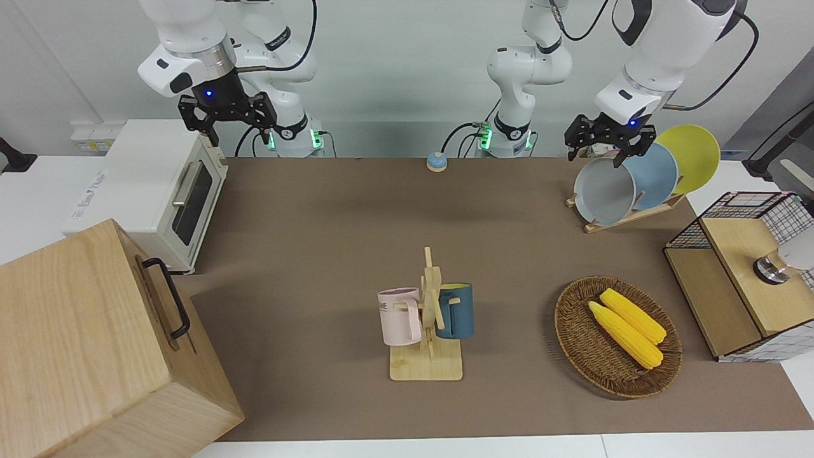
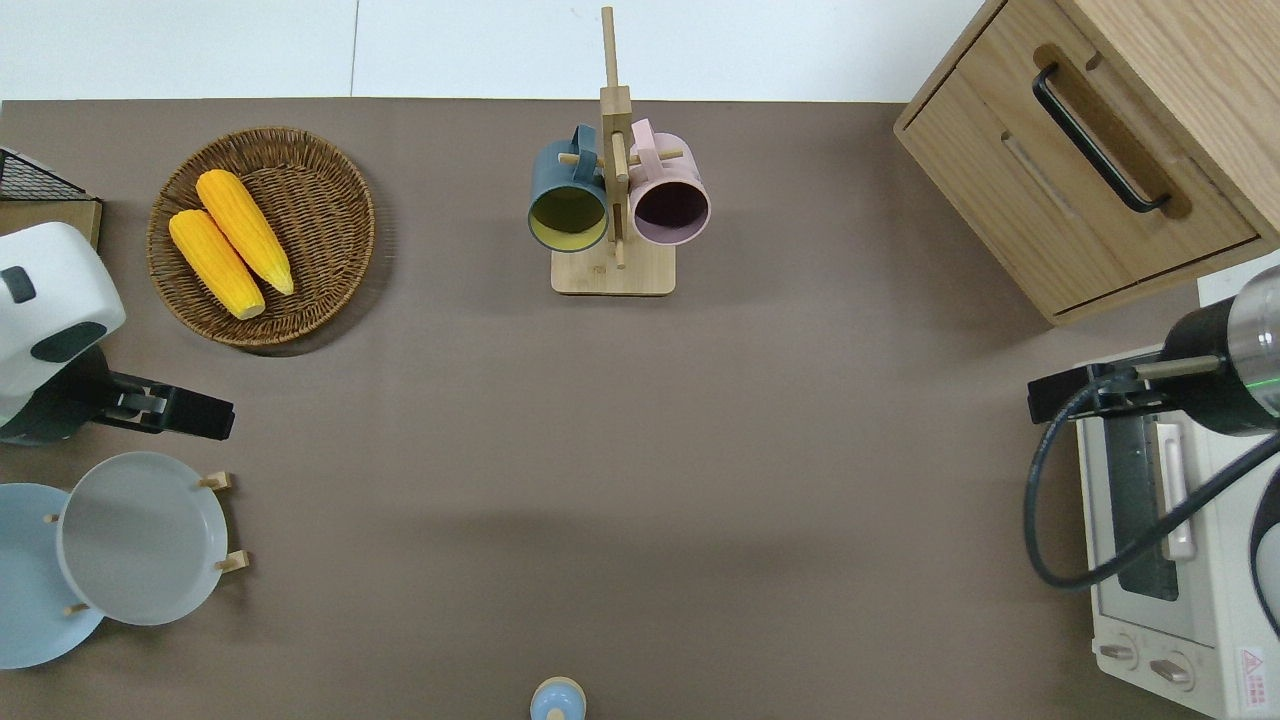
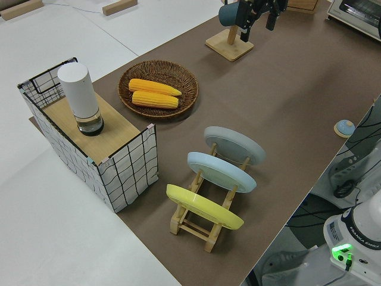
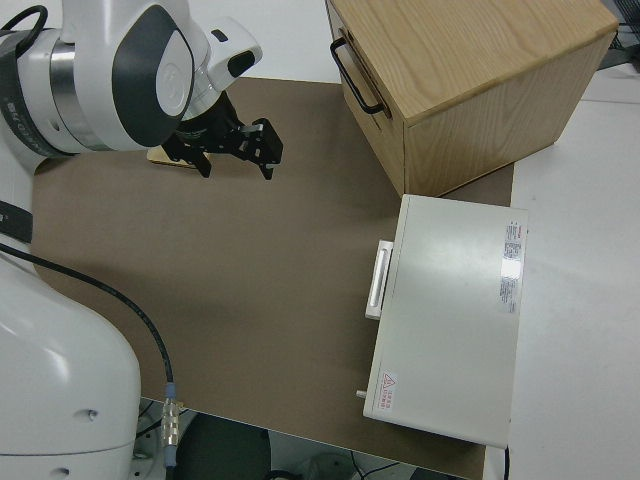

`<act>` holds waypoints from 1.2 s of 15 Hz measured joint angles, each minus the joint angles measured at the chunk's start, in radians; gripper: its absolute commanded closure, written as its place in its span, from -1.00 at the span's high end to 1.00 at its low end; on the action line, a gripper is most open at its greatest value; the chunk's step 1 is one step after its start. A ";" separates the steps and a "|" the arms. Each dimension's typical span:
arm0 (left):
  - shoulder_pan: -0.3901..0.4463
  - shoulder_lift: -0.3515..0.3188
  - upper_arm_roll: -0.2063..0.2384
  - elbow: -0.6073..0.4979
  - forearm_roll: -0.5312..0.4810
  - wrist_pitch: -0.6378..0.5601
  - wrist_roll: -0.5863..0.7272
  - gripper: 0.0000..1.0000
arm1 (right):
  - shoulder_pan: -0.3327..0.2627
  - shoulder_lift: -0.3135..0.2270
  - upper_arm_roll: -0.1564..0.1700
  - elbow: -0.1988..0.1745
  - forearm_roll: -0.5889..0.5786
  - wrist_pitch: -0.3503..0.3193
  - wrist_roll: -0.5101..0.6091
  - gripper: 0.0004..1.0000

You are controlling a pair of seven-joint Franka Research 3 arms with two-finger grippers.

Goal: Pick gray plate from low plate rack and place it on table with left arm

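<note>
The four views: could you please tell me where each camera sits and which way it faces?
Front: across the table, facing the robots; shows both arms, left hand and parked right hand.
Overhead: above, looking straight down; left hand and right wrist at the edges.
Left side: raised at the left arm's end, over the low plate rack; left arm's base.
Right side: above the right arm, toward the toaster oven; right hand.
Front and overhead share the gray plate.

The brown counter [image 1: 318,254] carries a mug stand [image 1: 427,356] at its middle; beside it a corn basket [image 1: 617,337], nearer the robots a plate rack [image 1: 626,216] and a small bell [image 1: 436,161].
</note>
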 measured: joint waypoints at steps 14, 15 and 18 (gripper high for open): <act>0.036 0.000 0.023 0.000 0.003 -0.001 0.005 1.00 | 0.000 0.000 0.000 0.000 0.000 0.000 0.000 0.98; 0.050 0.000 0.024 0.000 0.003 -0.001 0.007 1.00 | 0.000 0.000 0.000 0.000 0.000 0.000 0.000 0.97; 0.094 0.000 0.029 0.000 0.003 -0.001 0.035 1.00 | 0.000 0.000 0.000 0.000 0.000 0.000 0.000 0.98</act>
